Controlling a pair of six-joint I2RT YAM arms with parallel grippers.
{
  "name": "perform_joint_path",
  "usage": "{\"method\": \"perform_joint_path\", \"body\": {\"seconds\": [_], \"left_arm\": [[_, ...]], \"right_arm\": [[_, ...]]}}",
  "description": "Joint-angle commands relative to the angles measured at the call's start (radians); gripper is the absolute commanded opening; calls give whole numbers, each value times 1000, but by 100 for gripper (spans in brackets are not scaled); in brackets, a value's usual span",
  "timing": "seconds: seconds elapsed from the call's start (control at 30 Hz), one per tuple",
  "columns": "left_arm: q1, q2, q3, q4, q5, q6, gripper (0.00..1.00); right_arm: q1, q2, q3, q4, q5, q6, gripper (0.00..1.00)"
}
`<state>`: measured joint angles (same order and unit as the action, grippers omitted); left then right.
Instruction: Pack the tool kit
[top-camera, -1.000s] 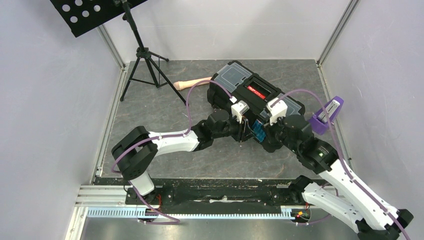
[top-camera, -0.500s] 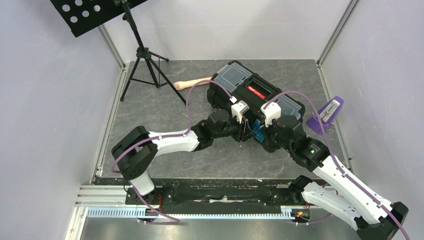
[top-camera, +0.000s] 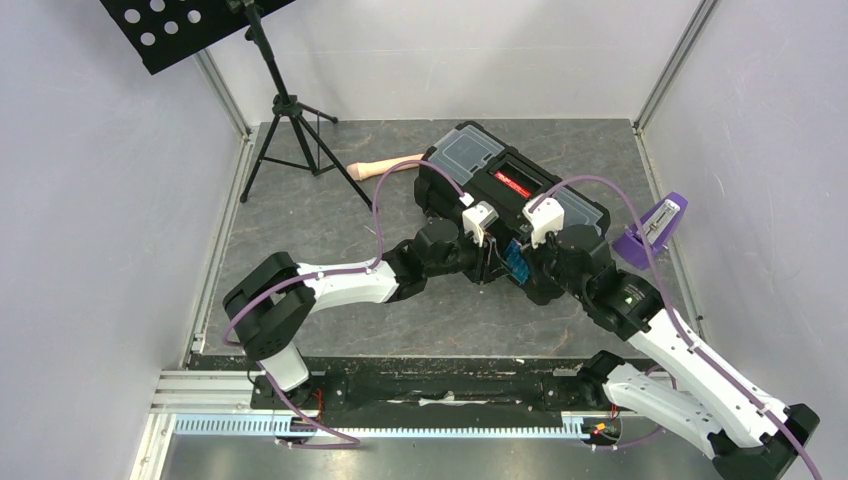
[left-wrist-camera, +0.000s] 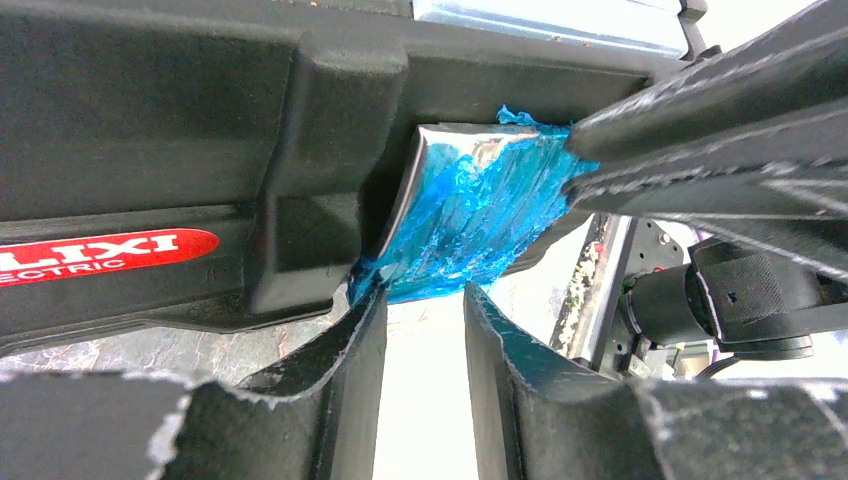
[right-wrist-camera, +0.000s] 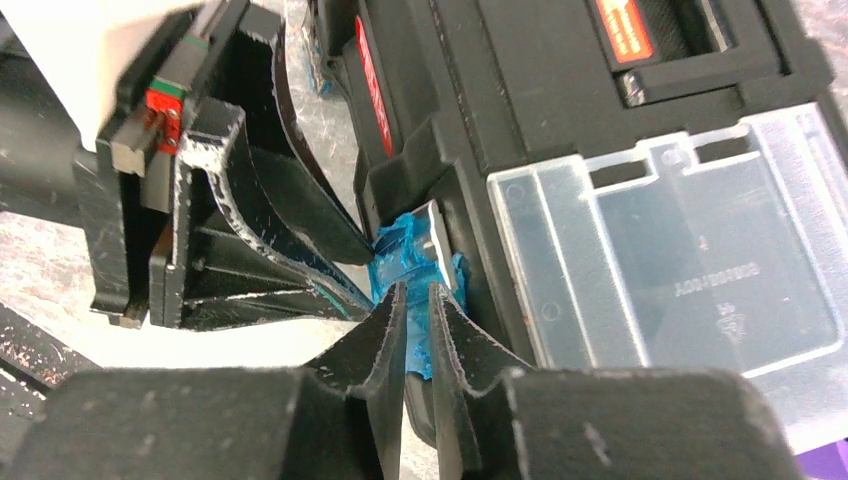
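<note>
Only wrist-side: right gripper (right-wrist-camera: 415, 290) tips perhaps on blue latch (right-wrist-camera: 412, 248).

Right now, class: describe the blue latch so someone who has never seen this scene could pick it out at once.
Find the black toolbox at the back right. On its near side, between the left end effector and the right end effector, sits the latch. It is bright blue, crinkled and shiny.

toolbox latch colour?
Blue latch; shows best in the left wrist view.
</note>
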<state>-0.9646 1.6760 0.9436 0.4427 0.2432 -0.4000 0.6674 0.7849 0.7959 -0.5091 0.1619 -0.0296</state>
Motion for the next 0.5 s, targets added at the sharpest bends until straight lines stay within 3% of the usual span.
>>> {"method": "perform_joint_path", "body": {"seconds": [0.0,0.47], "left_arm": [[0,-5,39,24,-17,-11,40],[1,-28,38,10,-16,-17,42]], "right_arm": [[-3,1,68,35,32,-27,15],[-6,33,-74,50,48,-29,5]]}}
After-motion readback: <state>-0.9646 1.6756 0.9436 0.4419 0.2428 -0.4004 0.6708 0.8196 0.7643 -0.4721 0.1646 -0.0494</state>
